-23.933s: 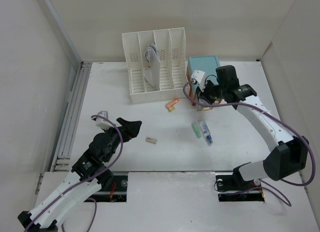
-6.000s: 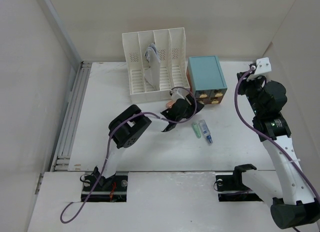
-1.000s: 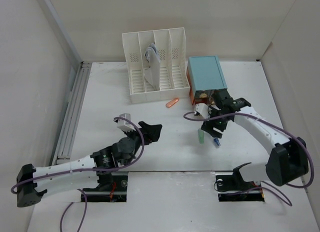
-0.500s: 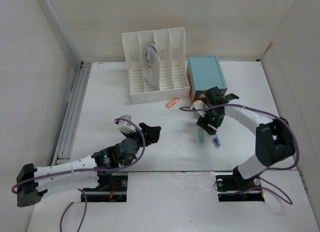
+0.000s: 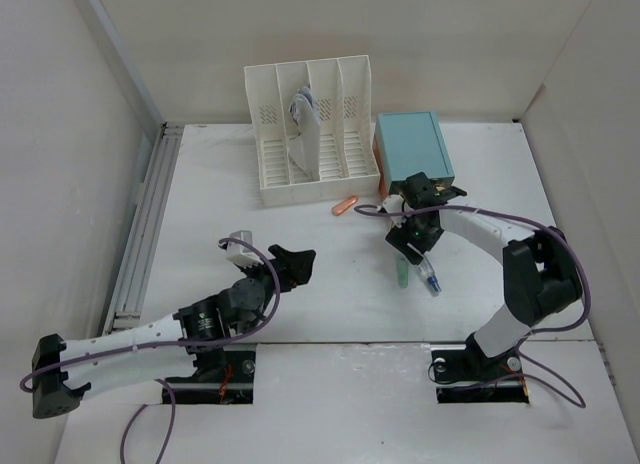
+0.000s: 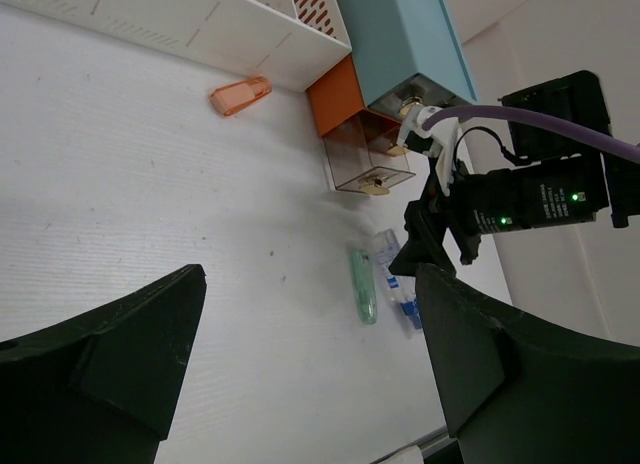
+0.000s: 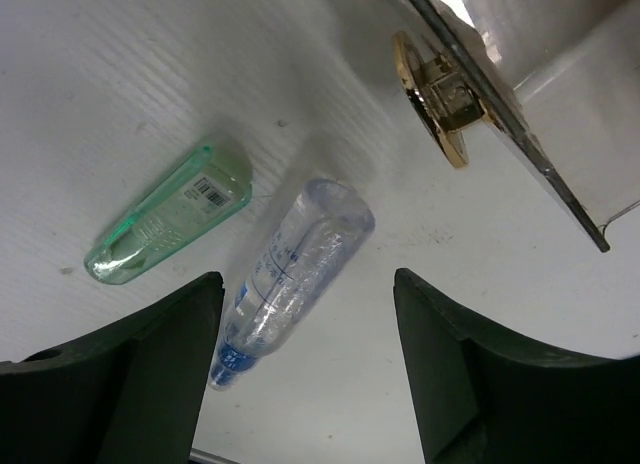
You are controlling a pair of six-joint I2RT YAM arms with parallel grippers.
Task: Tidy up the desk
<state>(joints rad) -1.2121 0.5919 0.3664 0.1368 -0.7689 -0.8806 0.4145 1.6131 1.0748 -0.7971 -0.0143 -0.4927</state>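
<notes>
Looking down from the top cam, the desk (image 5: 250,209) takes up the whole middle of the frame, running from the arm bases at the bottom up to the back wall, with grey rails (image 5: 140,234) down its left edge.

Nearest to me, lower centre-left, is the left gripper (image 5: 297,262). Its jaws are spread wide with nothing between them. On its wrist cam (image 6: 312,294) the two dark fingers sit at the bottom corners and it's mostly bare desk between them, with the two tubes and the right gripper up by the right finger's tip.

A bit further up, right of centre, the right gripper (image 5: 412,246) is low over two tubes lying side by side, not quite touching: a green tube (image 5: 401,274) on the left and a clear tube (image 5: 428,279) with a blue cap on the right. Its jaws are well apart too, gripping nothing. On the right wrist cam (image 7: 308,279) both tubes lie flat on the desk, the green tube (image 7: 170,224) centre-left and the clear tube (image 7: 290,279) mid-frame between the finger shadows.

Past that there's a small orange piece (image 5: 345,205) lying by itself near the centre. Just right of it is the teal box (image 5: 412,149), and the left wrist cam shows a clear drawer (image 6: 360,164) pulled out at its bottom. The white rack (image 5: 310,134) stands at the top centre, right beside the box.
</notes>
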